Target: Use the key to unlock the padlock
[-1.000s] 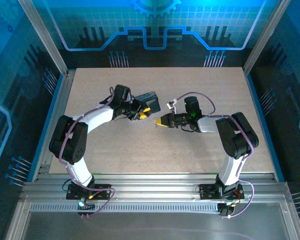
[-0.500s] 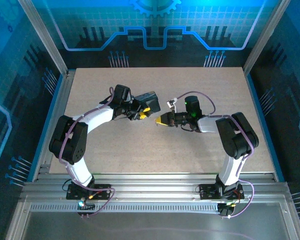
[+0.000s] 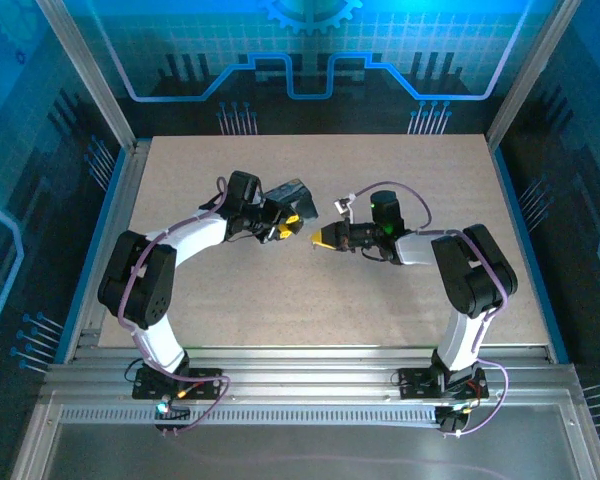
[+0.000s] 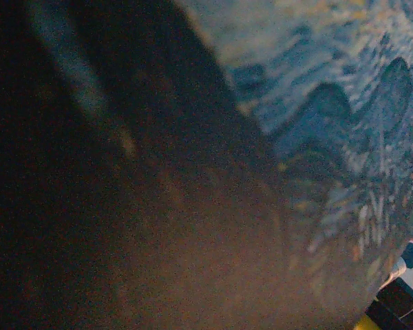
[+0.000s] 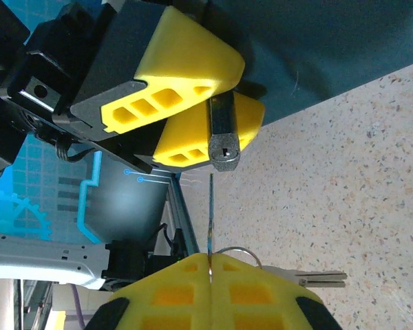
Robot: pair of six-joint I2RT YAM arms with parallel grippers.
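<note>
In the right wrist view the padlock [image 5: 222, 134] is a small dark body, and my left gripper [image 5: 228, 97] is shut on it between yellow fingers [image 5: 182, 65]. The keyhole end faces my right gripper [image 5: 210, 265]. That gripper is shut on the key [image 5: 210, 213], whose thin blade points straight at the keyhole. A short gap separates the key tip from the padlock. From above, the left gripper [image 3: 296, 221] and right gripper [image 3: 317, 238] nearly meet at mid-table. The padlock's shackle is hidden.
A key ring [image 5: 242, 253] with a second key [image 5: 320, 278] hangs beside the right gripper's fingers over the speckled table [image 5: 344, 172]. The dark patterned box [image 3: 285, 192] lies right behind the left gripper and looms close and blurred [image 4: 344, 103] in the left wrist view.
The right gripper has crept slightly up and left, toward the left gripper. The left gripper has stayed in place, but the box beside it has shifted a little.
</note>
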